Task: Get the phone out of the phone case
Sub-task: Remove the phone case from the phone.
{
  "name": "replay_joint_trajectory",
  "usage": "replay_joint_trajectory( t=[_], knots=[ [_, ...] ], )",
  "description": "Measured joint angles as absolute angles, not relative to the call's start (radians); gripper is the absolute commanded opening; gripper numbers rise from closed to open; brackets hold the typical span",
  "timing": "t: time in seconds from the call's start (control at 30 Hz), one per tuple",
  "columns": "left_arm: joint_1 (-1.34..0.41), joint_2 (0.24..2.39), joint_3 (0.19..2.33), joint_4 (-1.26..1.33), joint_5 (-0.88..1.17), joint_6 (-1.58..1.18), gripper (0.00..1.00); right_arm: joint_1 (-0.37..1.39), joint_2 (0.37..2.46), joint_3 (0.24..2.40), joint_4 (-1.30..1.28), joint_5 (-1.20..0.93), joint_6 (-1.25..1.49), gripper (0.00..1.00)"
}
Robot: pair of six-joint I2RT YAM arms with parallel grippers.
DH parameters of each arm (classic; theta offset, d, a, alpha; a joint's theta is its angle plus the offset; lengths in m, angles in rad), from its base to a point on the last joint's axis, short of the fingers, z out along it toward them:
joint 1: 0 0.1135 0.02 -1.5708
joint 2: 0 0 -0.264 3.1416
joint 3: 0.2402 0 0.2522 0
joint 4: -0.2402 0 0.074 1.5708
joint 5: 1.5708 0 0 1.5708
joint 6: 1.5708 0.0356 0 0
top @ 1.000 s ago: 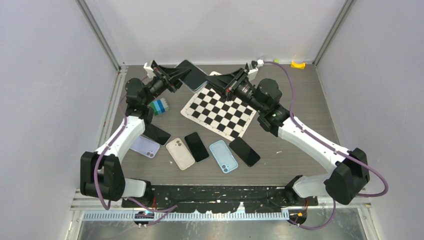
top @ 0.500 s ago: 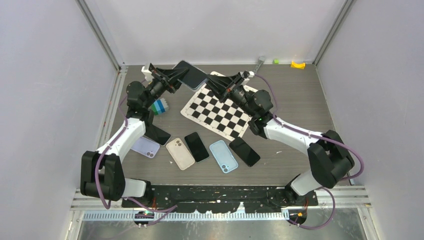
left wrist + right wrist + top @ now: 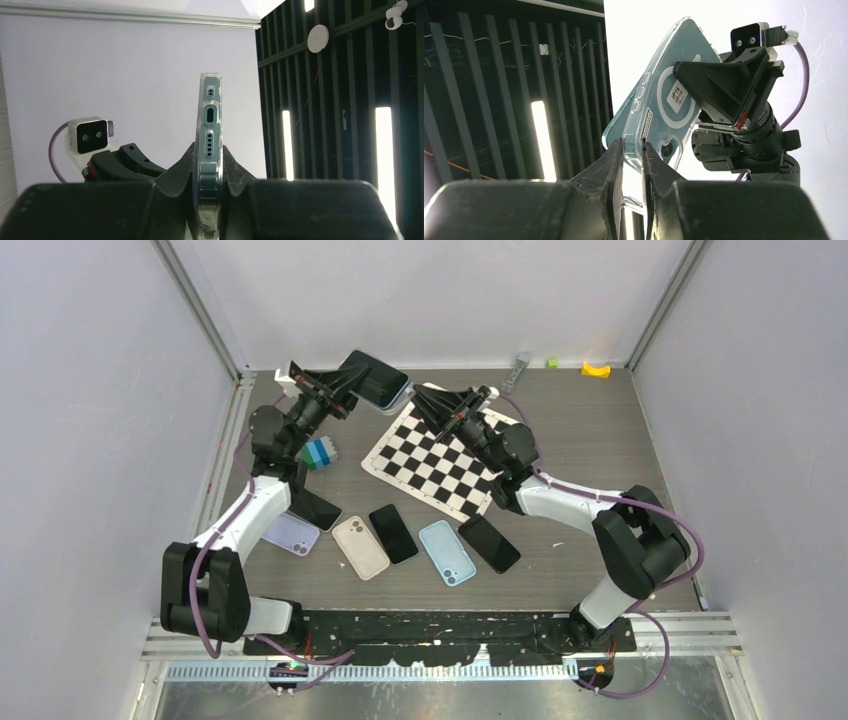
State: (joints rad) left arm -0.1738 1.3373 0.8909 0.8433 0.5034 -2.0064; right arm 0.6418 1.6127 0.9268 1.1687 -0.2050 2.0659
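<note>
Clearly the separating step is under way but not finished: the phone is partly out of its case.

Nearest the arm bases, a row of handsets [image 3: 393, 533], some black and some pastel, lies flat across the middle of the worktop. Beyond it is a checkered mat [image 3: 440, 462].

Past that, lifted above the worktop's far left corner, the left hand [image 3: 345, 385] is clamped across the two faces of the phone case [image 3: 378, 382], with the phone [image 3: 210, 115] partly inside it. The right hand [image 3: 631, 146] has its fingers drawn almost together, with only a slit between them and the case's edge gripped there. Its tips sit at the case's lower corner.

I judge that the next move calls for a fingertip hooked on the case's lip at that corner. The lip would then be peeled back while the left hand holds firm, without squeezing the phone into its seat.

The fingers are matt black wedges and look hard. The case is clear and glossy with rounded corners, and it probably flexes. Its back carries a white ring and a small label. The phone shows teal through the case, and its bottom edge has a port and speaker holes.
</note>
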Motion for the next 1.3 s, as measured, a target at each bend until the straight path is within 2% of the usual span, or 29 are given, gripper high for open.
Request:
replay_joint_trajectory(
  t=[0.17,0.27,0.4,0.47,0.6,0.97,1.0,1.07,1.1,1.17,1.3],
  knots=[
    [-0.174,1.337,0.891,0.865,0.490,-2.009,0.00,0.642,1.622,0.950,1.165,-0.216,2.065,0.01],
    [-0.169,1.337,0.891,0.876,0.474,-2.012,0.00,0.636,1.618,0.994,1.098,-0.251,2.021,0.08],
    [-0.157,1.337,0.889,0.878,0.447,-2.013,0.00,0.619,1.579,1.104,0.849,-0.307,1.822,0.18],
    [-0.148,1.337,0.889,0.878,0.427,-2.018,0.00,0.623,1.553,1.230,0.592,-0.306,1.633,0.20],
    [-0.143,1.336,0.889,0.887,0.429,-2.042,0.00,0.638,1.526,1.385,0.290,-0.291,1.398,0.24],
    [-0.144,1.336,0.927,0.738,0.599,-1.953,0.00,0.706,1.578,1.485,-0.005,-0.322,1.168,0.33],
    [-0.144,1.336,0.932,0.728,0.604,-1.946,0.03,0.706,1.578,1.485,-0.008,-0.324,1.164,0.33],
    [-0.143,1.331,0.941,0.709,0.610,-1.927,0.06,0.705,1.578,1.481,0.005,-0.329,1.164,0.24],
    [-0.142,1.326,0.944,0.696,0.612,-1.916,0.11,0.705,1.578,1.475,0.017,-0.332,1.165,0.14],
    [-0.142,1.311,0.945,0.661,0.611,-1.881,0.21,0.706,1.573,1.446,0.076,-0.340,1.172,0.03],
    [-0.143,1.288,0.944,0.592,0.620,-1.822,0.42,0.713,1.559,1.364,0.172,-0.329,1.175,0.01]
  ],
)
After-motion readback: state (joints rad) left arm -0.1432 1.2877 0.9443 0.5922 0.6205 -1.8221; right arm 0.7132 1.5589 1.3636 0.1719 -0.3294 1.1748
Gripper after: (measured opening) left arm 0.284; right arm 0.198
